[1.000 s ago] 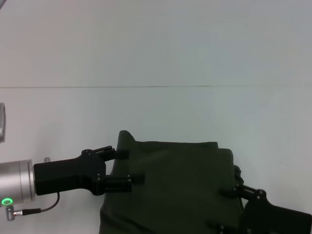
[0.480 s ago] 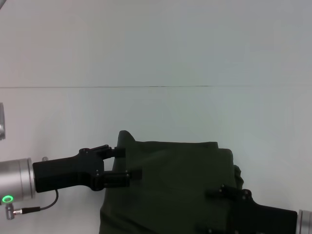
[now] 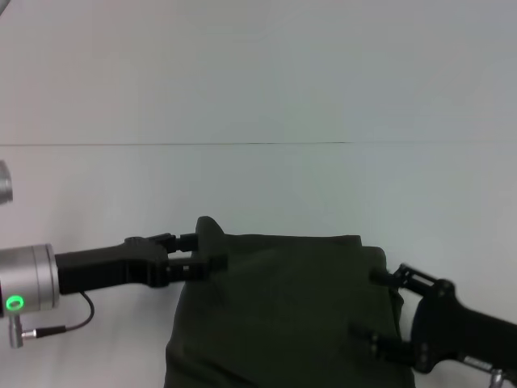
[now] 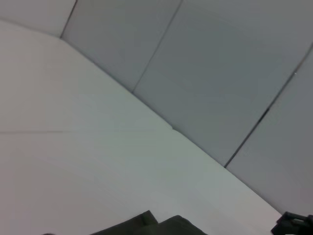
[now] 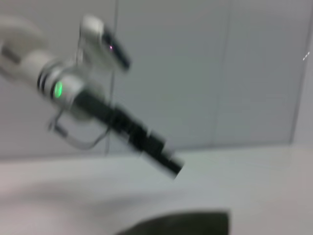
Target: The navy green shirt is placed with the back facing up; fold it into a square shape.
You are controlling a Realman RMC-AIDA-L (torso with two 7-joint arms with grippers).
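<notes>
Although the dark olive-green cloth shirt is already seen as a compact, roughly rectangular stack on the white table, the fold is judged only partly done: a small peak of cloth is left sticking up at the stack's 11 o'clock corner, its near edge is cut off by the head view, and squareness cannot be confirmed.

The shirt is placed at 6 o'clock in the head view, against the table's near edge.

The left gripper is reached in from 9 o'clock, with fingers spread apart at the shirt's far-left corner just below that peak; whether cloth is actually pinched cannot be told.

The right gripper is positioned at the shirt's 3 o'clock edge, fingers spread wide apart and nothing held.

Remaining work is judged to be flattening that corner and evening the outline.
</notes>
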